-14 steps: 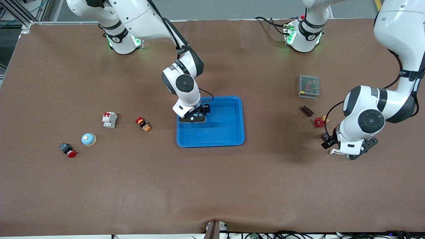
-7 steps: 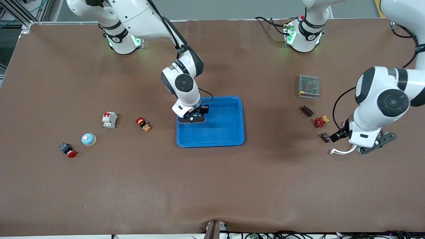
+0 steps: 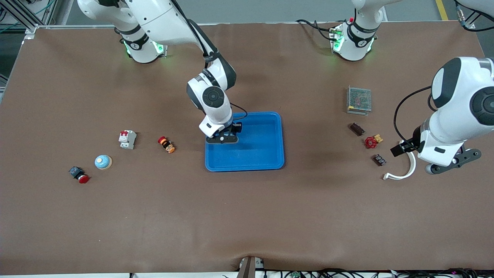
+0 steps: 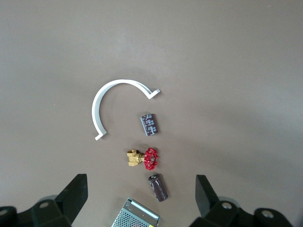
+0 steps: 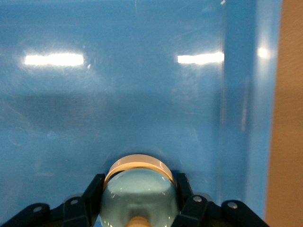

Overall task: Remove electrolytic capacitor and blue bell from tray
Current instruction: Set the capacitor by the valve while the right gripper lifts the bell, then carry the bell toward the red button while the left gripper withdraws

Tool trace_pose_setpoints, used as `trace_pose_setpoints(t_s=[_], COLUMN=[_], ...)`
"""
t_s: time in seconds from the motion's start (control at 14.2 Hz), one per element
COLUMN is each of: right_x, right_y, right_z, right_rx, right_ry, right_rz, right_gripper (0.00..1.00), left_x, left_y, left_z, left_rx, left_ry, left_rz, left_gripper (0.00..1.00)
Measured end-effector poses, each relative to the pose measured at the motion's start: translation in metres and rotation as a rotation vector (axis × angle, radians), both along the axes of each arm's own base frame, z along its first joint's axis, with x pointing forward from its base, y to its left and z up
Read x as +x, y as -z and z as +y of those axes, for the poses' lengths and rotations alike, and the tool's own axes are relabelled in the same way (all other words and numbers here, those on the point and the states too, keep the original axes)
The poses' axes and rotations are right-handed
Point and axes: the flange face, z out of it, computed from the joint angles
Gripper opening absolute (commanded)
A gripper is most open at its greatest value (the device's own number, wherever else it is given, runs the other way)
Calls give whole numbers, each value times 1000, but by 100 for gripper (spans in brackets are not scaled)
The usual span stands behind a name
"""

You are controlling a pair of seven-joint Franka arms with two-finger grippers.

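My right gripper (image 3: 225, 135) is low in the blue tray (image 3: 266, 154), at its corner toward the right arm's end. Its fingers are shut on a pale blue bell (image 5: 138, 189) with a tan base, which the front view hides under the hand. A second bell (image 3: 103, 162) sits on the table toward the right arm's end. Two dark cylindrical capacitors (image 3: 357, 129) (image 3: 378, 160) lie toward the left arm's end, also seen as capacitors (image 4: 158, 187) (image 4: 149, 124) in the left wrist view. My left gripper (image 3: 401, 148) (image 4: 141, 196) hangs open high over them, holding nothing.
Between the capacitors lies a red-handled brass valve (image 3: 371, 142), with a white curved clip (image 3: 403, 172) and a metal mesh box (image 3: 359, 100) close by. Toward the right arm's end are a white circuit breaker (image 3: 127, 139), a red-orange button (image 3: 166, 144) and a red push button (image 3: 79, 175).
My right gripper has closed on the bell in the tray. My left arm has risen and swung away toward its own end of the table, gripper still open.
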Motion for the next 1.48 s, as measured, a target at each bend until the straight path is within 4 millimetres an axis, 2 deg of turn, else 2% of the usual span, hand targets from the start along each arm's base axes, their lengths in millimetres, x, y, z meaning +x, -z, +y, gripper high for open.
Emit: trace_pose_setpoints(t_s=[0.21,0.42,0.64,0.92,1.13,1.34,1.48], right_x=[26,59,84,118,139,149,151], right_y=[-33,-70,-91,-97,-97,-91,-77], right_z=[-30,-85,-134,-212,-277,-320,-336], right_rx=[-12,2,-14,-54,-38,-37,-40], right_ry=[-89,-209,-356,-552,-657,-736,-762], right_rz=[43,78,66,54,35,0,-13], right_gripper=[48,48,48,48,48,48,48], left_x=[-15,-37,-57,-80,-92,-95,-97], left_y=[-35,-78,-112,-144,-157,-162,-162], left_z=[-4,3,14,20,28,41,40], left_rx=[0,-48,-56,-46,-44,-48,-50], left_ry=[29,41,94,165,221,278,286], left_rz=[-11,-17,-22,-26,-8,-5,10], left_gripper=[100,100,100,100,100,100,100])
